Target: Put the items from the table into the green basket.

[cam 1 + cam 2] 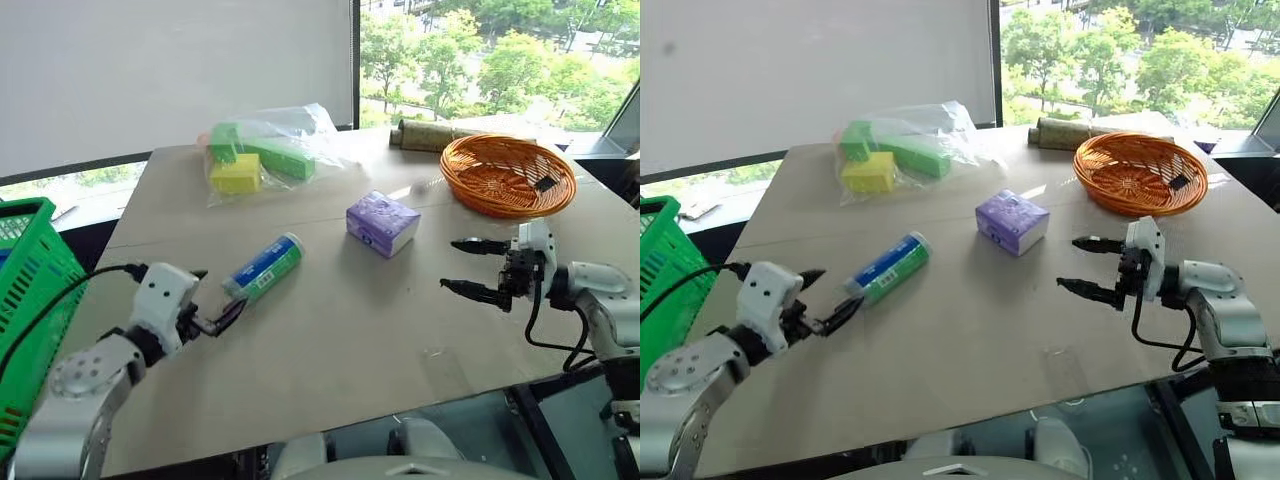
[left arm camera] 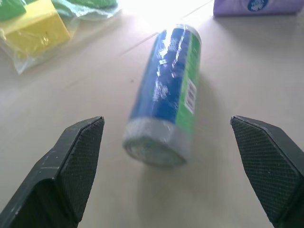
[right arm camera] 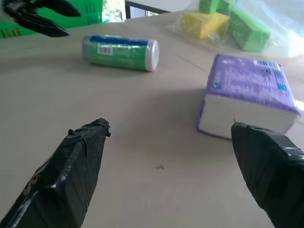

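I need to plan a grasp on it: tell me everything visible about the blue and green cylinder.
The cylinder lies on its side on the table, apart from the purple box. Glossy wrap, blue and green, with a white barcode patch and greyish-white end caps. Nothing grips it; its near end faces the open left hand.

Head stereo overlooking table (image 1: pixel 330 330), wrist cameras close, sharing cylinder (image 2: pixel 166 95)

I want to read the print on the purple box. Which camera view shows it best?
The right wrist view: the purple box lies close, with its printed top and pale side both in sight. The two eye views show it whole but small, in the middle of the table. The left wrist view catches just its lower edge.
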Controlling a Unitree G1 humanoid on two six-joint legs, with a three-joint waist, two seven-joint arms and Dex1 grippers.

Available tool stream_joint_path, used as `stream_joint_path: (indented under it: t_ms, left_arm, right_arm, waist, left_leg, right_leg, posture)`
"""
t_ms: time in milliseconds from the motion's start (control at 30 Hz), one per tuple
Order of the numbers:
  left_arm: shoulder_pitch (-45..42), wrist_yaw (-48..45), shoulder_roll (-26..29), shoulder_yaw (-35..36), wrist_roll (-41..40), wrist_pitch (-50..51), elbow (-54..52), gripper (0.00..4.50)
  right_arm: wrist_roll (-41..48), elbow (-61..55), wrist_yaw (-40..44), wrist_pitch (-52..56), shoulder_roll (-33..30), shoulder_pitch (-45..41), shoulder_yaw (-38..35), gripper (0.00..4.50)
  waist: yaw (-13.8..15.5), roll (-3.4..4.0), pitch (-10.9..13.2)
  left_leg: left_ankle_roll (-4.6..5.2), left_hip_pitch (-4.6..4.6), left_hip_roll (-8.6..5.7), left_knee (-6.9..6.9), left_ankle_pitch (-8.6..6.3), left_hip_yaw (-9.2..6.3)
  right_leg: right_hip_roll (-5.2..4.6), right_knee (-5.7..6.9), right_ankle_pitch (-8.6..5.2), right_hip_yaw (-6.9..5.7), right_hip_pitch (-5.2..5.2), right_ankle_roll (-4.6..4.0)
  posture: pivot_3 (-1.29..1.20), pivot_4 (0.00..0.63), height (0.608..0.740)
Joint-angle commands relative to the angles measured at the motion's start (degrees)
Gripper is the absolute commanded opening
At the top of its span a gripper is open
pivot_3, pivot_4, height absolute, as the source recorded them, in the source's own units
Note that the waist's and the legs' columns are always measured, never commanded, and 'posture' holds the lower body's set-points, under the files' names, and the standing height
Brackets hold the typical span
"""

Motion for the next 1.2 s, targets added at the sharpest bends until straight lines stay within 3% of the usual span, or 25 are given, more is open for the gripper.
stream_joint_path:
  t_ms: [33, 200, 367, 500, 667, 767, 900, 1000, 1200]
  left_arm:
    - [-7.67, -1.12, 2.25, -6.14, 1.68, 5.13, 5.96, 4.38]
    - [-16.46, -4.59, 5.01, -18.28, 9.66, 3.59, 18.0, 4.38]
    - [-22.81, -7.63, 3.74, -24.17, 13.15, 2.13, 28.9, 4.38]
    - [-25.87, -6.42, 1.74, -23.28, 13.8, 0.86, 32.6, 4.38]
    - [-24.9, -6.27, -0.37, -21.45, 12.66, 0.57, 30.64, 2.32]
    - [-23.56, -3.98, -1.65, -18.74, 12.43, 0.15, 28.52, 2.11]
    - [-25.89, 1.29, 0.2, -5.43, 9.24, 3.82, 21.64, 2.08]
    - [-27.12, 3.52, 6.14, 7.42, 7.74, 7.88, 19.12, 2.08]
    - [-18.16, 2.05, 18.38, 32.55, 10.71, 9.94, 25.51, 2.08]
  right_arm:
    - [3.98, -8.34, -2.45, 4.99, 0.13, -2.5, -0.13, 4.5]
    - [4.78, -11.34, -5.21, 7.14, 1.09, -3.43, 0.2, 4.5]
    - [4.41, -11.89, -6.51, 6.93, 1.08, -2.57, -0.34, 4.5]
    - [4.29, -12.9, -7.37, 6.8, 0.91, -1.52, -0.56, 4.5]
    - [4.36, -14.07, -8.46, 6.94, 1.27, -1.02, -0.05, 4.5]
    - [4.44, -13.97, -8.69, 7.09, 1.94, -2.03, 0.76, 4.5]
    - [5.94, -14.72, -8.29, 8.98, 2.38, -4.29, 1.88, 4.5]
    - [7.38, -13.66, -8.58, 10.1, 3.39, -6.98, 1.84, 4.5]
    - [7.33, -10.26, -6.4, 10.0, 5.29, -11.05, 3.78, 4.5]
  waist:
    - [-0.1, -0.02, 0.0]
    - [-0.17, -0.08, 0.02]
    - [0.06, 0.01, -0.02]
    - [0.14, 0.25, -0.18]
    - [-0.08, 0.35, -0.24]
    - [-0.05, 0.35, -0.24]
    - [-0.22, 0.04, -0.04]
    - [-0.96, -0.62, 0.21]
    - [-1.79, -0.61, 0.18]
  left_leg:
    - [0.0, -0.01, 0.0, 0.0, 0.0, 0.0]
    - [0.0, -0.02, -0.05, -0.01, 0.0, -0.01]
    - [0.0, -0.04, -0.08, 0.0, 0.0, -0.04]
    - [0.02, 0.07, -0.23, 0.09, 0.02, -0.12]
    - [0.02, 0.11, -0.21, 0.23, 0.02, -0.15]
    - [0.02, 0.06, -0.21, 0.27, 0.02, -0.18]
    - [0.02, -0.09, -0.15, 0.31, 0.02, -0.22]
    - [0.0, -0.34, 0.09, 0.34, 0.01, -0.27]
    - [-0.19, -0.5, 0.12, 0.06, -0.11, -0.09]
  right_leg:
    - [0.0, -0.01, 0.0, 0.01, -0.02, 0.0]
    - [0.0, -0.01, 0.0, 0.0, -0.04, 0.0]
    - [-0.04, 0.01, 0.0, -0.03, -0.07, -0.01]
    - [-0.12, 0.03, 0.02, -0.08, 0.12, 0.02]
    - [-0.08, 0.07, 0.06, -0.08, 0.21, 0.11]
    - [-0.11, 0.06, 0.06, -0.11, 0.2, 0.12]
    - [-0.33, 0.09, 0.08, -0.13, 0.08, 0.13]
    - [-0.17, 0.1, 0.13, -0.19, -0.18, 0.06]
    - [-0.29, -0.05, 0.13, -0.08, -0.53, 0.03]
  posture:
    - [-0.08, 0.0, 0.74]
    - [-0.11, 0.0, 0.74]
    - [-0.14, 0.0, 0.74]
    - [-0.15, 0.0, 0.74]
    - [-0.14, 0.0, 0.74]
    - [-0.13, 0.0, 0.74]
    - [-0.1, 0.0, 0.74]
    - [-0.07, 0.0, 0.74]
    - [0.01, 0.0, 0.74]
